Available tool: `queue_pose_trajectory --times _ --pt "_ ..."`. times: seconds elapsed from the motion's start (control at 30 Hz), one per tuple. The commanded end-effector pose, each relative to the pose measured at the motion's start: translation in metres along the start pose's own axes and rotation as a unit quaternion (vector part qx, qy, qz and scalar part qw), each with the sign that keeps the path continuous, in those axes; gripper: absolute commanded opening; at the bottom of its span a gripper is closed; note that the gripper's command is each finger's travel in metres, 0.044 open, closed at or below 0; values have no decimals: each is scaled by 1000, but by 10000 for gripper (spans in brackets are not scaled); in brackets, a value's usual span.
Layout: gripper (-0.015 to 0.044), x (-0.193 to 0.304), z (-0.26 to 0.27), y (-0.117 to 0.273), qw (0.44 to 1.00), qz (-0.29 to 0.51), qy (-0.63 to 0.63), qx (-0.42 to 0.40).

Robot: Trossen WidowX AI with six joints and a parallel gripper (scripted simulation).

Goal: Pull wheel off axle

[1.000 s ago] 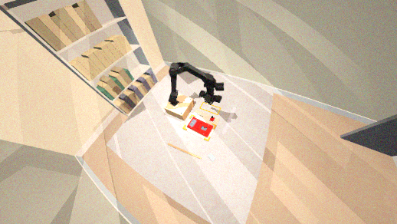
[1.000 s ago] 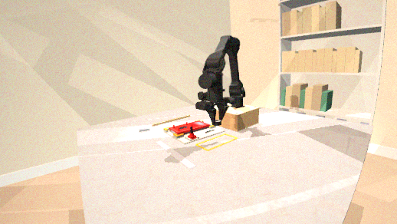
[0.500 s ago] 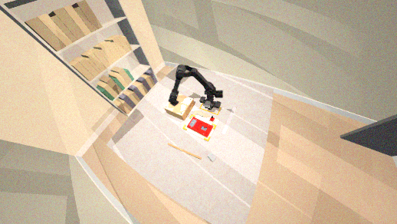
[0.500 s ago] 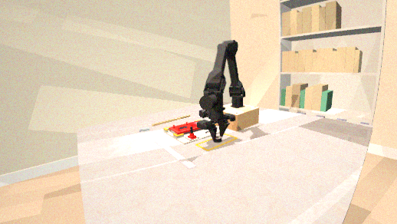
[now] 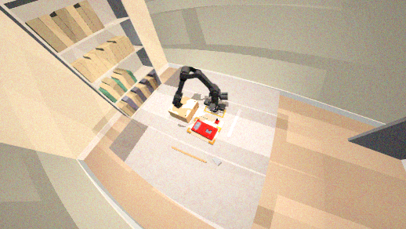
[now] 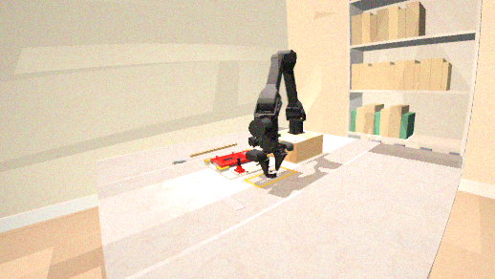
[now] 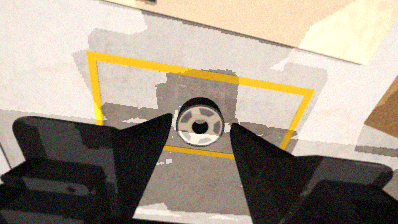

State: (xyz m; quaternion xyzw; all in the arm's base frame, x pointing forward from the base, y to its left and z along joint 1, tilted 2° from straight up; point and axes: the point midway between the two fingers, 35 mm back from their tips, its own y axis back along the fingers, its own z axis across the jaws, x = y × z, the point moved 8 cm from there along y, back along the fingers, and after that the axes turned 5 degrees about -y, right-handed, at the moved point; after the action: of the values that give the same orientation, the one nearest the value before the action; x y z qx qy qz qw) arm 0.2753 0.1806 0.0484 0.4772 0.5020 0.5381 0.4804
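Observation:
The wheel [image 7: 213, 125], pale-faced with a dark side and centre hole, lies flat inside the yellow outlined area [image 7: 150, 64] [image 6: 252, 183] [image 5: 218, 114], close to the outline's near line in the wrist view. My gripper [image 7: 201, 123] [image 6: 271, 175] is open around it and low over the table. A narrow gap shows between each fingertip and the wheel in the wrist view. The arm hides most of the wheel in the top and exterior views. The upright black axle [image 6: 238, 162] stands bare on its small red base [image 6: 239, 169] [image 5: 217, 121], beside the outlined area.
A red panel [image 5: 204, 129] [image 6: 225, 160] sits between orange corner brackets beyond the axle. The arm stands on a wooden box [image 5: 180, 113] [image 6: 308, 147]. A thin wooden stick [image 5: 189, 154] [image 6: 213, 150] and a small grey piece [image 5: 216, 161] [image 6: 180, 161] lie farther out.

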Motion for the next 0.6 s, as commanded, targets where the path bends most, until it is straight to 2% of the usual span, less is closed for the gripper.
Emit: queue_pose_trajectory --times 0.0,0.13,0.27,0.3,0.43,0.57 --pt "300 1 2 16 1000 2 -1 -4" --pt "300 1 1 51 1000 2 -2 -5" --pt "300 0 0 58 1000 2 -2 -5" --pt "326 1 0 52 1000 4 0 -7" --pt "431 -11 -21 70 1000 3 -1 -6" --pt "440 -25 -47 88 1000 1 -1 -4"
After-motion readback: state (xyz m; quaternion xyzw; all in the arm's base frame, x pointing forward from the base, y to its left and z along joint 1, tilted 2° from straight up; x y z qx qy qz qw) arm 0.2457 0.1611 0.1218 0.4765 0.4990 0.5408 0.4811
